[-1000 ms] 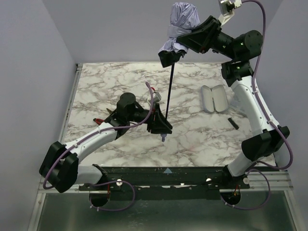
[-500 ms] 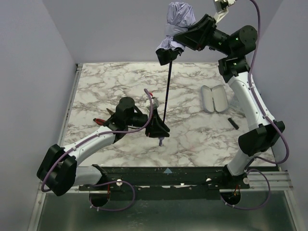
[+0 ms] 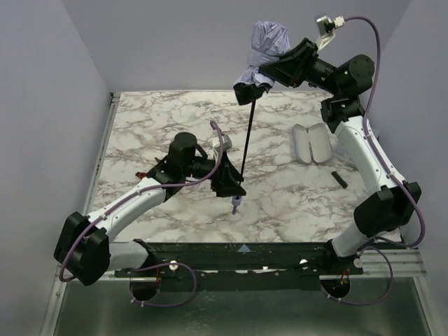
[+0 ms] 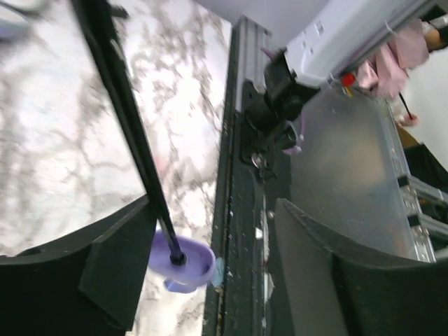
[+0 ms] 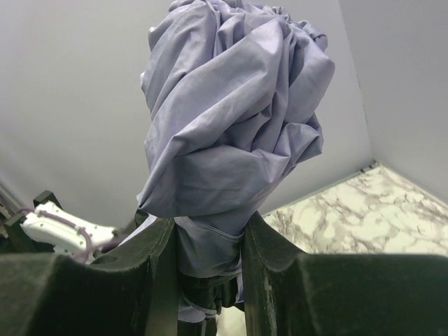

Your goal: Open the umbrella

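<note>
My right gripper (image 3: 264,73) is shut on the bunched lavender canopy of the umbrella (image 3: 269,38) and holds it high above the table; the right wrist view shows the fabric (image 5: 231,105) pinched between both fingers of that gripper (image 5: 208,231). The thin black shaft (image 3: 245,147) runs down from the canopy to the small lavender handle (image 3: 236,204). My left gripper (image 3: 229,183) is open around the shaft's lower end. In the left wrist view the shaft (image 4: 129,126) lies against the left finger, with the handle (image 4: 189,262) just below the gripper (image 4: 215,203).
A white open glasses case (image 3: 313,143) lies at the right of the marble table (image 3: 154,119). A small black clip (image 3: 339,178) lies nearer the right arm. A red item (image 3: 143,174) shows under the left arm. The black front rail (image 4: 238,210) is close below the handle.
The right arm swung the canopy a little left, then back right and slightly lower. The shaft and handle swayed with it; the left gripper stayed around the shaft's lower end.
</note>
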Robot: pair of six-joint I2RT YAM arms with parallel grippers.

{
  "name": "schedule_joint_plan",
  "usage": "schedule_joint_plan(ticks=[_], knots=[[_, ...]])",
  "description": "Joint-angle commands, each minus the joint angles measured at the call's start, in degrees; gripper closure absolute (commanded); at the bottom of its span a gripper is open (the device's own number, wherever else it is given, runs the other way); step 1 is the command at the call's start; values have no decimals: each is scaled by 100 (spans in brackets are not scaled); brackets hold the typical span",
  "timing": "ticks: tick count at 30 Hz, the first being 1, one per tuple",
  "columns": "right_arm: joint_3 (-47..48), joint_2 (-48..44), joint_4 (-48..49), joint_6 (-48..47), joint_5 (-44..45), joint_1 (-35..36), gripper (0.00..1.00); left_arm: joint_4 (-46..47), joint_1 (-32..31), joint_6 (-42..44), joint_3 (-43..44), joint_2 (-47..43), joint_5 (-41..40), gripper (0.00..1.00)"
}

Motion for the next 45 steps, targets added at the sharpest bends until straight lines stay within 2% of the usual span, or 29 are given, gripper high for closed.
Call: schedule_joint_plan(ticks=[1,4,6,10,12,16,20,30,37,41,45], knots=[[-699,-587,788,-141,-287,-44,100,-198,456,-32,776,-345,-312,28],[-1118,-847,716,-250,-546,-43,100,-267,823,156,1085,-459,-205,26],[-1349,-1001,704,-281,-712,-40,100,-575,1071,574,1300,-497,-134,27],[-1681,-1269,474,-549,-956,-43,100,-1053,1547,835,1843,-489,-28,34],[-1737,-1383,6,-970,-1008,-39,100,-1051,1645,733,2162,-499,-60,39],[-1971,-1597,-577,-1451,-934,-37,100,-587,1609,31,2763,-428,-355,45],[-2120,-1711,-756,-1601,-836,-10,100,-306,1425,-456,3276,-142,-524,48],[-2146,-1882,-1331,-2236,-691,218,100,-421,787,-425,3726,269,-718,48],[-2186,-1940,-1374,-2379,-721,296,100,-737,707,-236,3796,367,-1144,49],[-2141,-1955,-1815,-2877,-444,382,100,-700,686,-196,3723,373,-1130,54],[-2078,-1999,-2327,-3411,80,522,100,-640,541,-216,3713,355,-1014,67]])
